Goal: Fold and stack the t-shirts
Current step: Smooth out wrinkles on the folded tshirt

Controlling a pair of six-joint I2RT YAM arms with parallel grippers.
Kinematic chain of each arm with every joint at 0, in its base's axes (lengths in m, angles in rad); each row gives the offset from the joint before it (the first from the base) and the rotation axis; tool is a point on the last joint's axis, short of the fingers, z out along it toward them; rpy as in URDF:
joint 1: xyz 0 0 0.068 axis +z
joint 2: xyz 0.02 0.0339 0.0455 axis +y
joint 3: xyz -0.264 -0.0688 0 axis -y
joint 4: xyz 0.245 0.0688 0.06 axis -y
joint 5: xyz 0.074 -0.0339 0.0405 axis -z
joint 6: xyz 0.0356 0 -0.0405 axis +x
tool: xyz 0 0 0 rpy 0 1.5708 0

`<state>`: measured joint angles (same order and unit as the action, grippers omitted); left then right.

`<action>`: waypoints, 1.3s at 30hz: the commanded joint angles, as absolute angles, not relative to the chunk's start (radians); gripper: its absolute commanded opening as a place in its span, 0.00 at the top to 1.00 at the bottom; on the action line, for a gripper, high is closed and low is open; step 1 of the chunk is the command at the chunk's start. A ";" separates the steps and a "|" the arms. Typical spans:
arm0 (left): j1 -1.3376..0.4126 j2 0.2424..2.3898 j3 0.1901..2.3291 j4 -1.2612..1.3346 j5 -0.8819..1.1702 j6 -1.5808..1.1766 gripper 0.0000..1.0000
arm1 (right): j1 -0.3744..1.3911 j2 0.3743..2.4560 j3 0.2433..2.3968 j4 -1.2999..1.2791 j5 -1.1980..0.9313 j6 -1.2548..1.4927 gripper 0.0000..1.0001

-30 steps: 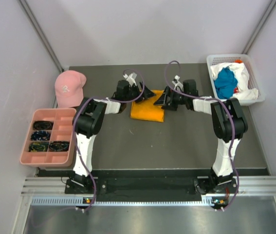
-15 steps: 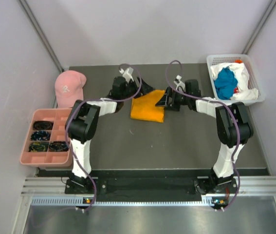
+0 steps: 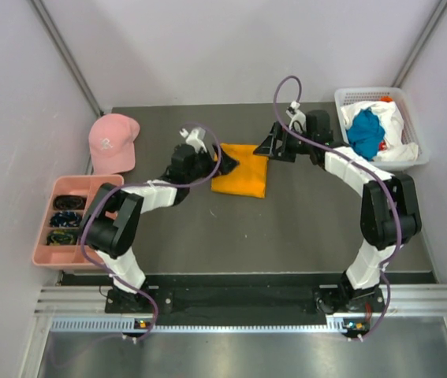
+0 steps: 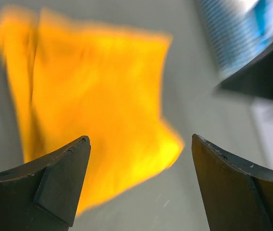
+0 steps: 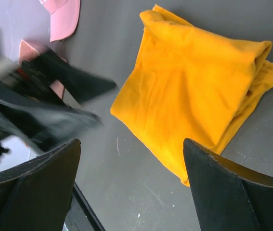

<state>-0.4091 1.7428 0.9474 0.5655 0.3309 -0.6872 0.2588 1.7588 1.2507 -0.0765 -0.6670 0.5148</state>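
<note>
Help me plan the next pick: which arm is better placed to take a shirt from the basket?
Right. The right hand is open, empty and near the basket; the left hand sits across the folded orange shirt, farther away.

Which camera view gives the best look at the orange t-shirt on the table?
The right wrist view: the orange t-shirt appears large and sharp, with its folded edges clear. The left wrist view shows it blurred. The top external view shows it small and without detail.
</note>
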 commanded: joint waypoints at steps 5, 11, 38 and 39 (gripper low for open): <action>-0.567 1.790 0.873 0.473 0.009 -0.549 0.10 | 0.259 1.818 1.419 -0.158 -0.614 0.469 0.12; -0.583 1.858 0.963 0.436 -0.028 -0.529 0.10 | 0.270 1.933 1.531 -0.179 -0.661 0.454 0.12; -0.588 1.781 0.916 0.327 -0.071 -0.503 0.09 | 0.344 2.197 1.663 -0.060 -0.729 0.552 0.10; -0.588 1.781 0.920 0.315 -0.071 -0.505 0.09 | 0.344 2.207 1.673 -0.061 -0.726 0.552 0.10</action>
